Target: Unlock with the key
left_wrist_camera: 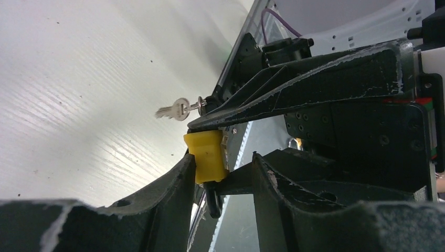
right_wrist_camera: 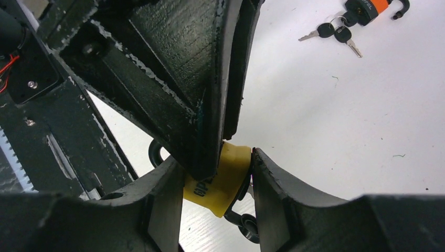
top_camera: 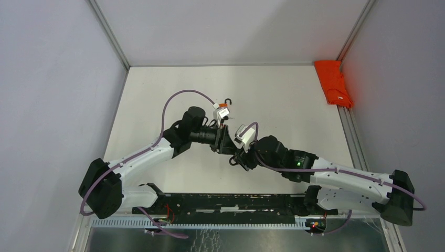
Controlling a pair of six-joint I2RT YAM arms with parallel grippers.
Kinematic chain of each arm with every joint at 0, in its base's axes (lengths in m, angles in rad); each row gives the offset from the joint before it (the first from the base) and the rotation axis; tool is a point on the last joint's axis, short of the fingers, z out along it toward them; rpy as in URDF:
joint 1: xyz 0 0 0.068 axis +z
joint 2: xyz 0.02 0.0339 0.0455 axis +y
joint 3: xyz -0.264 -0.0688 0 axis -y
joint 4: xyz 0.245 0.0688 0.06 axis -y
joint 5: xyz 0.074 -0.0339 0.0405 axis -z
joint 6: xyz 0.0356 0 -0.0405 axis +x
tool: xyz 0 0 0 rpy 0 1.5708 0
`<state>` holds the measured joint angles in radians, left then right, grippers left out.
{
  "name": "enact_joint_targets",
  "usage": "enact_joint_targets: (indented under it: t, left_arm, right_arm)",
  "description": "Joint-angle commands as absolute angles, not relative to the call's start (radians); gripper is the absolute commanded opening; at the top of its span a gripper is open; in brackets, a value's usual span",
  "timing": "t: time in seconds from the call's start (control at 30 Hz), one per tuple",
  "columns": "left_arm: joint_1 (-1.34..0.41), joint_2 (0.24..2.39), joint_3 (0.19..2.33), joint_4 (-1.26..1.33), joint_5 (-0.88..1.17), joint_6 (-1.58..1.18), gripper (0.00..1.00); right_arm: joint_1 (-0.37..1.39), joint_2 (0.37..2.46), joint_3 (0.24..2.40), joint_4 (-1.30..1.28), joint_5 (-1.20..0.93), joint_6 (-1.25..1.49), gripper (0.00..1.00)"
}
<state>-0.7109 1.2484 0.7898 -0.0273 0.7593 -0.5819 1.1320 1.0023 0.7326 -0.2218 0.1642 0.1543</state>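
right pincer (right_wrist_camera: 215, 160) clamps yellow padlock (right_wrist_camera: 220, 181); left pincer (left_wrist_camera: 220, 163) touches it.

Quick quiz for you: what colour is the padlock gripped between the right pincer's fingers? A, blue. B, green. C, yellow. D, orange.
C: in the right wrist view the right pincer squeezes a yellow padlock between its fingers, while the orange padlock lies apart on the table beside its keys.
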Motion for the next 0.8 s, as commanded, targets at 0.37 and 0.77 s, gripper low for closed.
enact_joint_targets:
  t: [0.37, 0.77]
  left_arm:
    - [-0.709, 1.221, 0.842, -0.178, 0.944, -0.428, 0.55]
    - [-0.708, 1.311, 0.933, -0.277, 0.933, -0.394, 0.52]
  right_arm:
    - [1.138, 0.943, 0.814, -0.169, 0.139, 0.119, 0.0]
    - [1.149, 0.927, 0.824, -0.183, 0.127, 0.106, 0.0]
